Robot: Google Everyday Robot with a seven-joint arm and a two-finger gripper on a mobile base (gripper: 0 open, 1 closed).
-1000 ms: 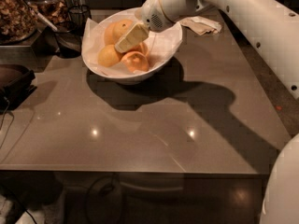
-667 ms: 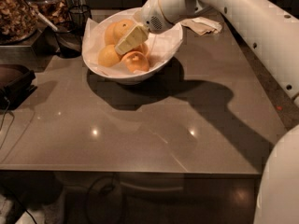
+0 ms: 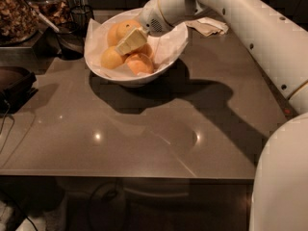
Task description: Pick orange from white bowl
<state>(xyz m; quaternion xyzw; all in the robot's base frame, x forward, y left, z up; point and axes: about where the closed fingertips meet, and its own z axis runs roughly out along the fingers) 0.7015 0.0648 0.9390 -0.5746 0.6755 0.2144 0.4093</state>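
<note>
The white bowl (image 3: 166, 61) stands at the back of the grey table, lined with white paper. It holds the orange (image 3: 121, 30) at the back, a smaller pale yellow fruit (image 3: 110, 58) at the left and a reddish-orange fruit (image 3: 141, 64) at the front. My gripper (image 3: 131, 41) reaches in from the right. Its cream tip lies over the fruits, just in front of the orange and touching or nearly touching it. The white arm (image 3: 231, 13) crosses the top right of the view.
A crumpled napkin (image 3: 207, 26) lies behind the bowl on the right. Dark containers and glass jars of brown food (image 3: 17, 16) stand at the back left, and a black appliance (image 3: 14, 83) sits on the left edge. The table's front edge runs near the bottom.
My gripper has shifted slightly left and down, deeper among the fruits. The bowl and the fruits have not moved.
</note>
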